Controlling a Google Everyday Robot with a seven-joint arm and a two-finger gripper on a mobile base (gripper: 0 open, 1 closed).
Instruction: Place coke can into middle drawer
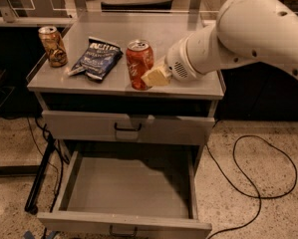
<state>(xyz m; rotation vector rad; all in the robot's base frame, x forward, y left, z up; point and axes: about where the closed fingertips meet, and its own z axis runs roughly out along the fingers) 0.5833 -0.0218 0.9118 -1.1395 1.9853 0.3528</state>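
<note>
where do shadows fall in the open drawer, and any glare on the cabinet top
Camera view: dim warm light; the floor of the middle drawer is in deep shadow at back and right; the cabinet top shows only a soft rear sheen; the gripper beside the coke can is well lit.

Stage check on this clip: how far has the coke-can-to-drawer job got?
Done: the middle drawer is pulled open. In hand: the gripper holds the coke can upright above the cabinet top. Left: carry the can over to the drawer, lower it into the drawer, release.
</note>
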